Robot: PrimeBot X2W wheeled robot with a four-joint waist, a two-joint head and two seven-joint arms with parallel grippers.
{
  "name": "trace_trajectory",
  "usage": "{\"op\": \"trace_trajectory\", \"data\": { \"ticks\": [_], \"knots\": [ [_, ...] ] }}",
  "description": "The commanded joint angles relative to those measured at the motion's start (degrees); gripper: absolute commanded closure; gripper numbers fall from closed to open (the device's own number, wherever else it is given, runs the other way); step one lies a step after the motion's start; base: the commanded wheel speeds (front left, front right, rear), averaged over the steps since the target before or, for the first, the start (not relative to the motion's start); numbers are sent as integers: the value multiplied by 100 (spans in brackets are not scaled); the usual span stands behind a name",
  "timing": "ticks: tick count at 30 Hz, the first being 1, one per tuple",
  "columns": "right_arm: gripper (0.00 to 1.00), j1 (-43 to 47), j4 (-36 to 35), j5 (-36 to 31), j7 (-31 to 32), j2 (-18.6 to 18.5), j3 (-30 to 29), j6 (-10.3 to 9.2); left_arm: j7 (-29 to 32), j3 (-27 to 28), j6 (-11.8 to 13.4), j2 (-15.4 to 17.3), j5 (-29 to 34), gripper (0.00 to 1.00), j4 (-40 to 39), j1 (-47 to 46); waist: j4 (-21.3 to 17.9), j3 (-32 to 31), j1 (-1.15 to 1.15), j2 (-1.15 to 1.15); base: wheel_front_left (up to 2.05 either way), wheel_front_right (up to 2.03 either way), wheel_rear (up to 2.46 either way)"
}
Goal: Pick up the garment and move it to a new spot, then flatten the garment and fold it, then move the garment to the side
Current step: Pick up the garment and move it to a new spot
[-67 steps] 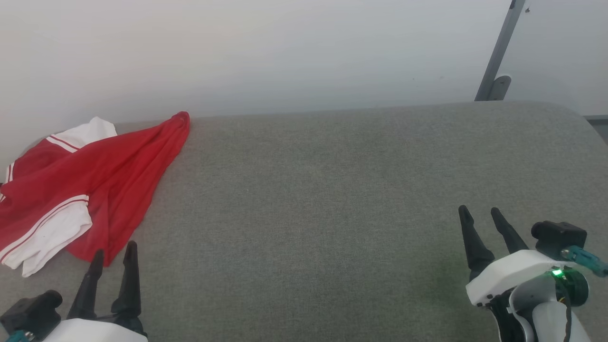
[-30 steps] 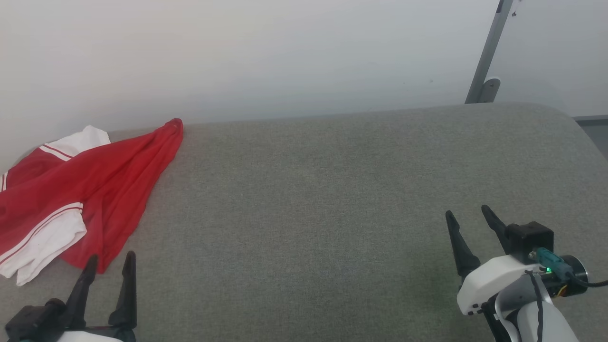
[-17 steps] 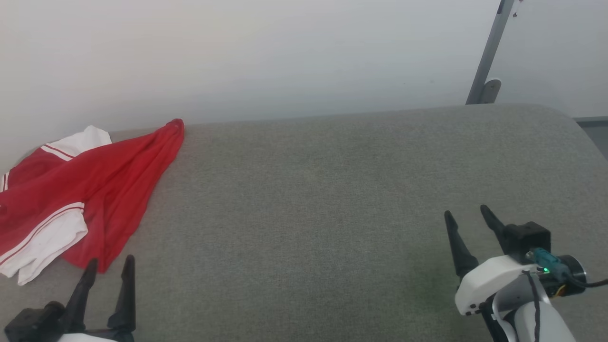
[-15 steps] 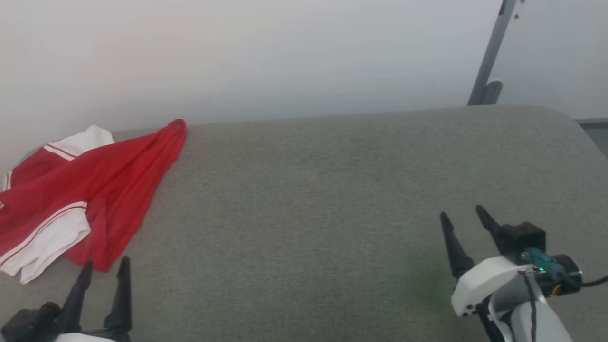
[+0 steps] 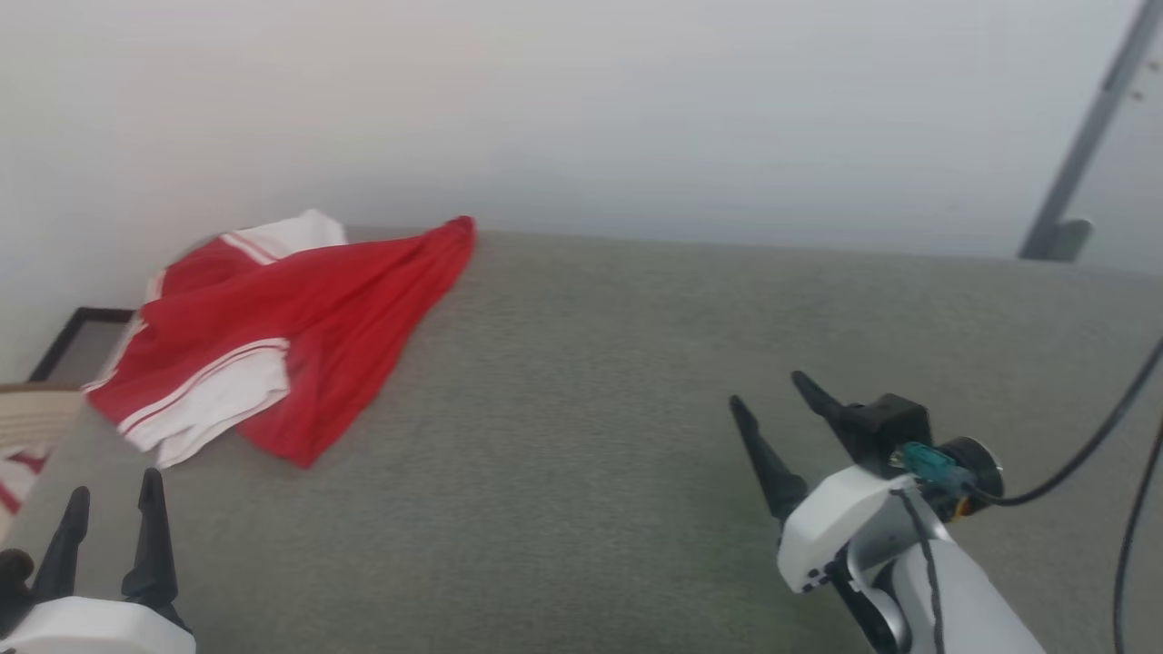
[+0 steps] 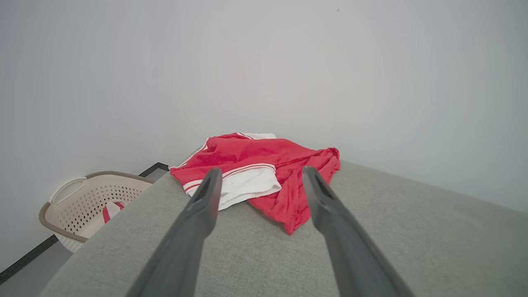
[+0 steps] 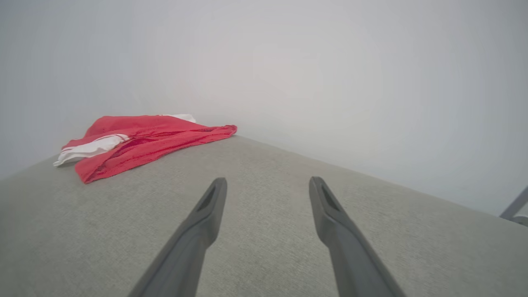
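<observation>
The garment is a thin red T-shirt with white, stripe-edged sleeve ends, lying crumpled at the far left corner of the grey cushioned surface. It also shows ahead in the left wrist view as the garment and far off to the left in the right wrist view as the garment. My left gripper is open at the lower left, a short way in front of the shirt and apart from it. My right gripper is open over bare cushion at the lower right, holding nothing.
A beige perforated laundry basket stands on the floor left of the cushion, with a red-and-white cloth inside. A white wall runs behind the surface. A grey metal post rises at the far right. Black cables hang by my right arm.
The camera has turned left, so the whole picture has shifted right; the basket's edge now shows at the left. The garment lies as before. Both grippers stay open.
</observation>
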Motion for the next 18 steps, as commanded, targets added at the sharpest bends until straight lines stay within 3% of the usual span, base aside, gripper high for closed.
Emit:
{"op": "trace_trajectory", "data": {
  "ticks": [1,10,18],
  "knots": [
    [0,-68,54,53,-38,7,66,3,15,4,26,36,-28,0,21,-45,202,-78,0,0,0,0,0],
    [0,-183,312,214,-155,-63,230,3,52,-63,15,12,-100,0,102,-122,610,-125,0,0,0,0,0],
    [0,-197,234,160,-91,-148,99,3,362,-241,-116,103,-243,0,334,-530,716,50,0,0,0,0,0]
  ]
}}
